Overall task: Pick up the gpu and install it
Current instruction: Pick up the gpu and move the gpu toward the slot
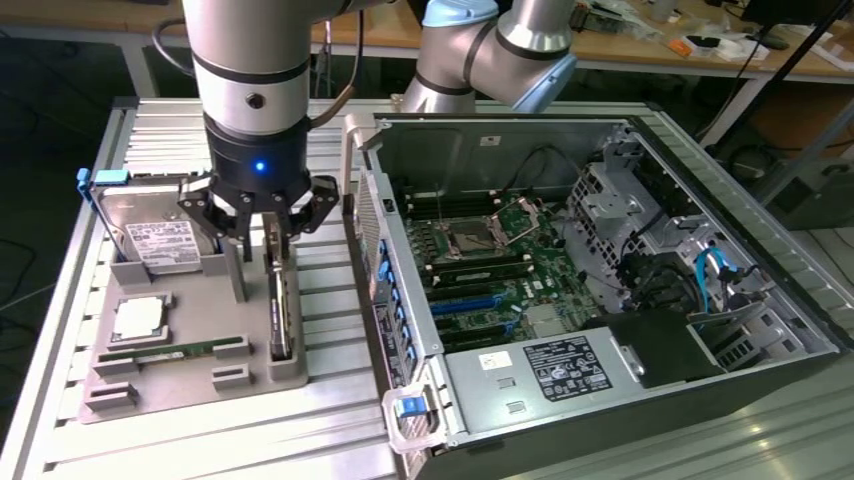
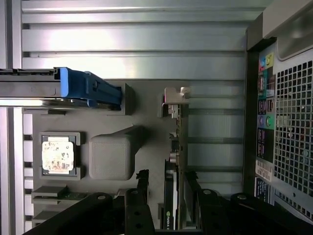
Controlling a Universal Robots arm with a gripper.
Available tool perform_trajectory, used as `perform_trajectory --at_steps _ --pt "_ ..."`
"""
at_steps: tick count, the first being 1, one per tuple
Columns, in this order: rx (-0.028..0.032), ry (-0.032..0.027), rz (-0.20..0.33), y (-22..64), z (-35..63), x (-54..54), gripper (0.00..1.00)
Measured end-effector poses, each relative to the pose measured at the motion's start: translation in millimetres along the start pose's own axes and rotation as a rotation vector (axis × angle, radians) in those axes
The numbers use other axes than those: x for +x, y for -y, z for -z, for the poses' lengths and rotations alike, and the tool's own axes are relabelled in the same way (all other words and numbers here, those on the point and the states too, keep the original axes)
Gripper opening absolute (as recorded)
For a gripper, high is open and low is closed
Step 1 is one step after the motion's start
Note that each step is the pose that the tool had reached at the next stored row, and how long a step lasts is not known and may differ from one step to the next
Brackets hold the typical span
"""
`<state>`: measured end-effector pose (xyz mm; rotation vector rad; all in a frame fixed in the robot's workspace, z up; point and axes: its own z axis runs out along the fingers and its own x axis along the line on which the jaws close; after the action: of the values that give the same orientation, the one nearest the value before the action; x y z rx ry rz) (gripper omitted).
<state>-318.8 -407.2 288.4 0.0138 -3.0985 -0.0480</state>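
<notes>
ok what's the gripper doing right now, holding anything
gripper: open, holding nothing, jaws either side of the upright gpu.

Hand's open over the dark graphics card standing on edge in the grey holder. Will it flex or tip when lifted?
Likely stiff: the thin dark graphics card is a rigid board with a silver metal end bracket. Standing on its narrow edge in the grey plastic holder, it may tip if nudged sideways.
</notes>
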Motion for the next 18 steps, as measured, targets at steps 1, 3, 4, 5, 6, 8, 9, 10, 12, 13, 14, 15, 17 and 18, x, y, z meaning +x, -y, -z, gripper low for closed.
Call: perform_trajectory --at_steps 1,3,4,5,6,8,9,10,12,13,14,15,17,18 --pt "0.0000 0.0000 0.001 0.0 -0.5 0.0 0.42" --pt "0.0000 0.0001 0.002 0.0 -1.3 -0.1 0.42" --pt "0.0000 0.0000 0.002 0.1 -1.8 -0.1 0.42" --pt "0.0001 0.0000 0.003 0.1 -2.4 -0.1 0.42" --pt "0.0001 -0.0001 0.004 0.1 -2.8 -0.1 0.42" --pt "0.0002 -0.0002 0.005 0.1 -3.6 -0.1 0.42" --pt "0.0002 -0.0001 0.006 0.1 -4.0 -0.2 0.42" --pt "0.0002 -0.0001 0.007 0.2 -4.4 -0.2 0.42" --pt "0.0004 -0.0003 0.009 0.3 -5.2 -0.2 0.42" --pt "0.0005 -0.0005 0.012 1.6 -6.1 -0.3 0.42" --pt "0.0006 -0.0004 0.013 2.5 -6.7 -0.3 0.42" --pt "0.0009 -0.0005 0.016 3.8 -7.2 -0.3 0.42" --pt "0.0014 -0.0011 0.019 7.0 -8.3 -1.0 0.42" --pt "0.0015 -0.0017 0.020 8.3 -8.8 -2.0 0.42"
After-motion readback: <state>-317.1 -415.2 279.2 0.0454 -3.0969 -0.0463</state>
